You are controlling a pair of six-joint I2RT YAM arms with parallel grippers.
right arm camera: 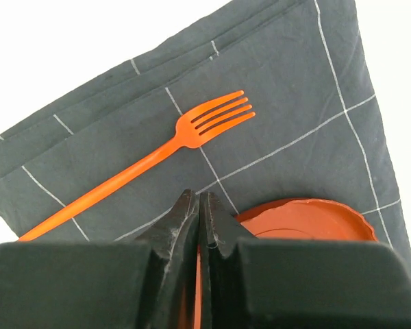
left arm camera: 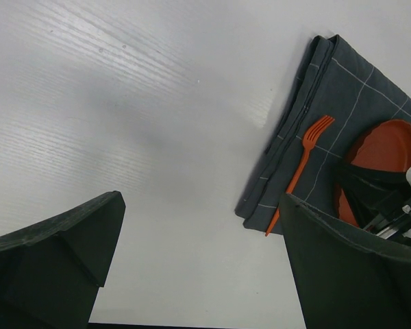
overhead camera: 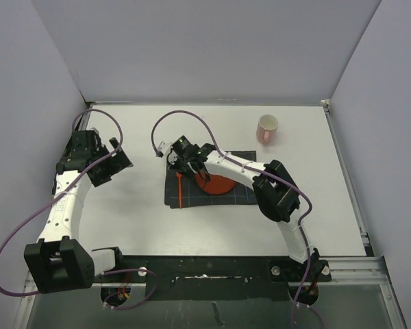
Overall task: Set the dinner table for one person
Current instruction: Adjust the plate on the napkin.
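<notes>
**Dinner table with one place partly laid: overhead and wrist views**

The dinner table (overhead camera: 144, 226) is the large white top with metal edge rails that fills the overhead view, and both arms are bolted at its near edge. A dark grid-lined mat (overhead camera: 241, 196) lies flat near the middle of the table. On the mat sits an orange plate (overhead camera: 220, 186). An orange fork (right arm camera: 185, 137) lies on the mat's left part, beside the plate but apart from it. A pink mug (overhead camera: 267, 129) sits on the bare top beyond the mat, toward the far right and well apart from the cloth.

The right gripper (right arm camera: 197, 195) reaches over the mat at the plate's rim, with its jaws pressed together. A thin orange sliver shows in the seam between the fingers. Whether it is something pinched there or the plate seen behind cannot be told, nor whether the fingertips touch the plate.

The left gripper (left arm camera: 200, 199) hangs above bare tabletop to the left of the mat, jaws spread wide and holding nothing — the mat, fork and plate show past its right finger.
</notes>
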